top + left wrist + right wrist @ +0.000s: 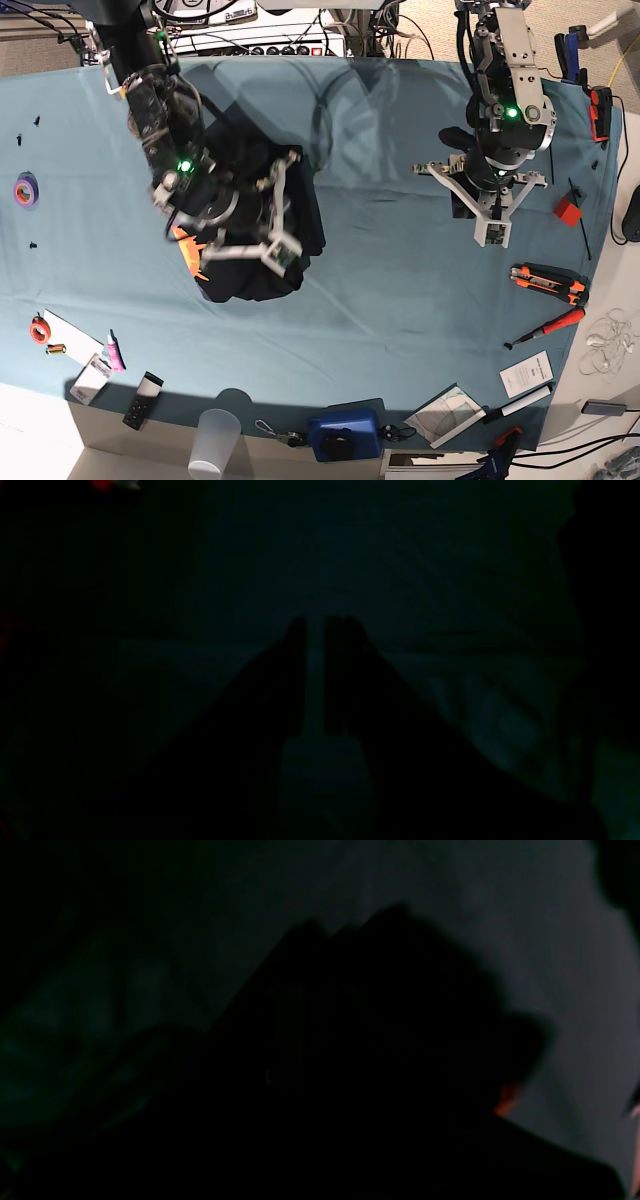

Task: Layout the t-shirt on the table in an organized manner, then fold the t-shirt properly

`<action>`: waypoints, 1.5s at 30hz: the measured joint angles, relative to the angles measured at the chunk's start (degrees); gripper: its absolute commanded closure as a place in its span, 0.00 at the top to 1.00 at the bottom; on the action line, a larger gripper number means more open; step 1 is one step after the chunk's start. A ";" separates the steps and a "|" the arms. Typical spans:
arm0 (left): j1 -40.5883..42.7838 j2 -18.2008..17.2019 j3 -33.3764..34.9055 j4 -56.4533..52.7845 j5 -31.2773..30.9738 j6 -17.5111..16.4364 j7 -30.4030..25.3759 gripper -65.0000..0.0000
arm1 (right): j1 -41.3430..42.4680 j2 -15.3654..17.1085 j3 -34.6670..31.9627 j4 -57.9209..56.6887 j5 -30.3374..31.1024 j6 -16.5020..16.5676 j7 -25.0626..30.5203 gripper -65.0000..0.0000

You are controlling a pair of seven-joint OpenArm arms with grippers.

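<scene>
Left end effector (494,236) nearly closed; right end effector (283,205) parted.

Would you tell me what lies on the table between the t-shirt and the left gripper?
Only bare teal table, in the base view, between the t-shirt and the left gripper.

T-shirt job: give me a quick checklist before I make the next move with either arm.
1. t-shirt spread flat: not ok, bunched in a dark heap.
2. right end effector over the shirt: ok; grip on fabric: cannot tell.
3. left end effector away from the shirt: ok, above bare table.
4. Left jaws: look nearly shut with nothing between them.
5. Wrist views usable: not ok, both very dark.
6. red-handled tools outside the folding area: ok, near the table's edge.
</scene>
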 measured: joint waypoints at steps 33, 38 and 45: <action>-9.07 -0.24 37.07 -19.61 2.10 -11.58 -7.34 0.00 | 3.37 -0.35 27.39 -42.05 17.66 9.01 7.96 0.00; -9.35 -0.31 37.03 -24.76 1.27 -11.72 -10.05 0.00 | 2.51 -0.35 27.39 -35.63 22.51 11.58 3.21 0.00; -8.85 -0.24 37.07 -20.28 0.35 -11.45 -6.19 0.00 | 4.09 -4.44 27.23 -29.59 21.22 15.19 8.20 0.00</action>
